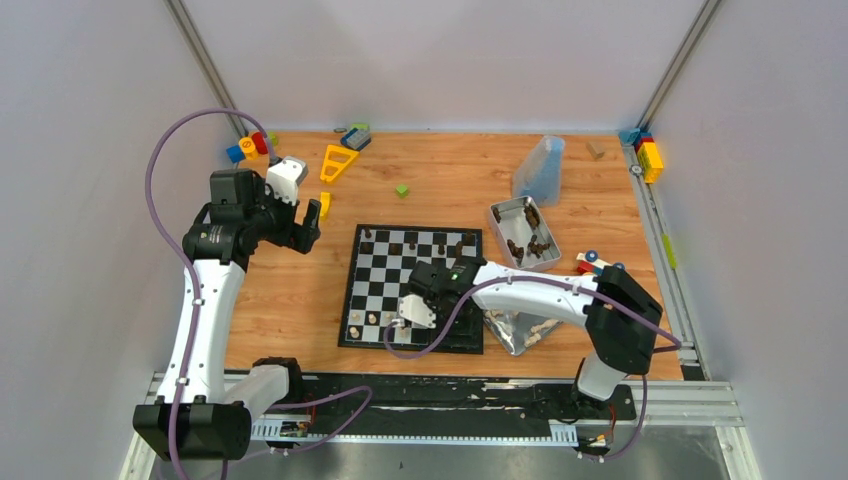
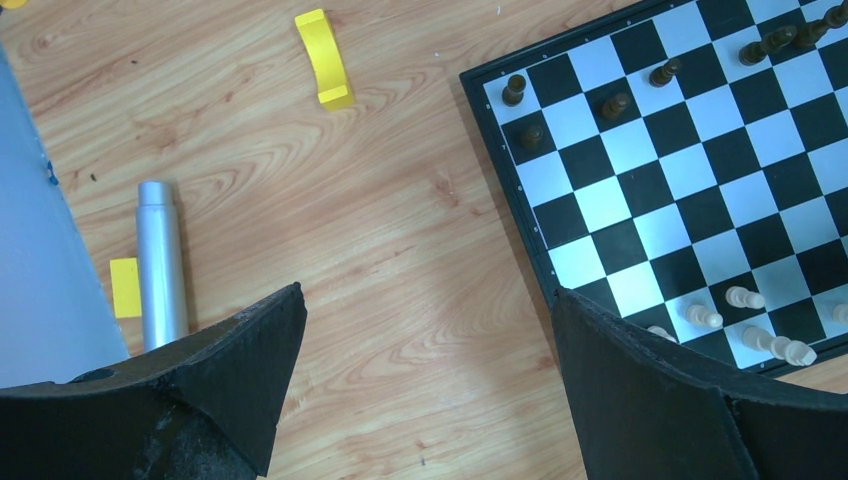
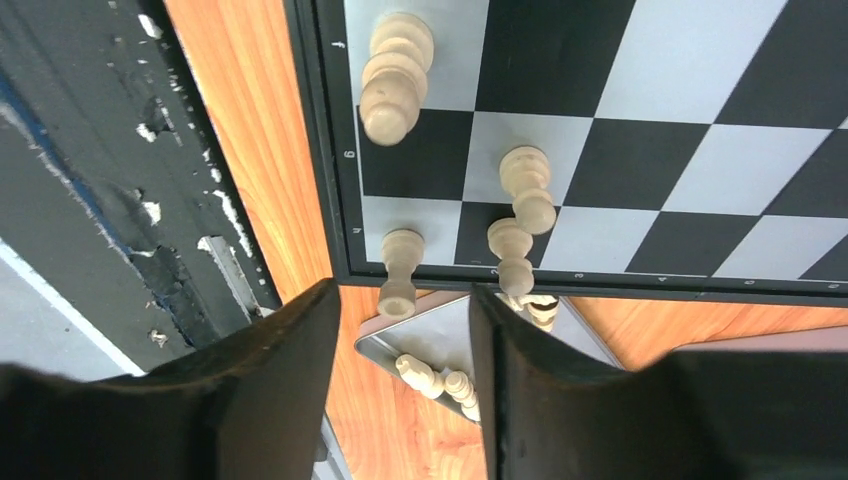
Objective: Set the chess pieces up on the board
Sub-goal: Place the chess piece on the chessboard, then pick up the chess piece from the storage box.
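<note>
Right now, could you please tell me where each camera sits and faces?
Top external: above and behind the robot, looking down on the table; left arm and right arm show.
Left wrist: looks down at wood and the board's left side; left gripper spread wide.
Right wrist: low over the board's near edge; right gripper open, a cream piece between its fingers.
Shared: both wrist views show the near-edge cream pieces.

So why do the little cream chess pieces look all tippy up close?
Right wrist view: the camera sits close, so the cream wooden chess pieces fan outward, and the black fingers blur. Top view: the near shiny metal tray glares.
</note>
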Robot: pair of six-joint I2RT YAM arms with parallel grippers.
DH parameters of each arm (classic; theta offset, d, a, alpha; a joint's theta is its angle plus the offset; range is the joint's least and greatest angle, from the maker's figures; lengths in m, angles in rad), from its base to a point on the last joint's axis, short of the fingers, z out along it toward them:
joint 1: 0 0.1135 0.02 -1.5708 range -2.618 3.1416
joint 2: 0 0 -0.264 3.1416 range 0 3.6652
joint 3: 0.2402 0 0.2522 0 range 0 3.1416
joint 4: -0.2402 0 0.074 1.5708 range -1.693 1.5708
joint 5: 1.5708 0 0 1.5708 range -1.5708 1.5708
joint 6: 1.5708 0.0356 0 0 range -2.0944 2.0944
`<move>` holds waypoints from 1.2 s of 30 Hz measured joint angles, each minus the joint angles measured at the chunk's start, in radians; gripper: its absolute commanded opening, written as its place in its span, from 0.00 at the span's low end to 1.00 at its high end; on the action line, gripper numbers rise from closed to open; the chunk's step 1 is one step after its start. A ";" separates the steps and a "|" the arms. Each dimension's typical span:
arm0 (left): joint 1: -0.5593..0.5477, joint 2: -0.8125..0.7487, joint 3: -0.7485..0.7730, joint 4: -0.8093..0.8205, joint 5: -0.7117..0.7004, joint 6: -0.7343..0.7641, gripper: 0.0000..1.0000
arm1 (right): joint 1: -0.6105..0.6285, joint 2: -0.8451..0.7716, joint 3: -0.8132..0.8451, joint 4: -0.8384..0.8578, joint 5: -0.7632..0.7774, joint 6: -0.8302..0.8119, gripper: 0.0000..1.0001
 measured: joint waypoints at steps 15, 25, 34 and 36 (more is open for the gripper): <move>0.000 0.000 0.000 -0.001 0.001 0.004 1.00 | -0.483 -0.308 -0.049 0.019 -0.225 -0.019 0.55; 0.000 0.000 0.000 -0.001 0.012 0.004 1.00 | -0.629 -0.269 -0.234 0.097 -0.231 -0.071 0.56; 0.000 0.000 0.000 -0.001 0.016 0.004 1.00 | -0.640 -0.209 -0.272 0.174 -0.230 -0.097 0.36; 0.000 0.000 0.000 -0.001 0.016 0.004 1.00 | -0.641 -0.195 -0.275 0.185 -0.229 -0.101 0.28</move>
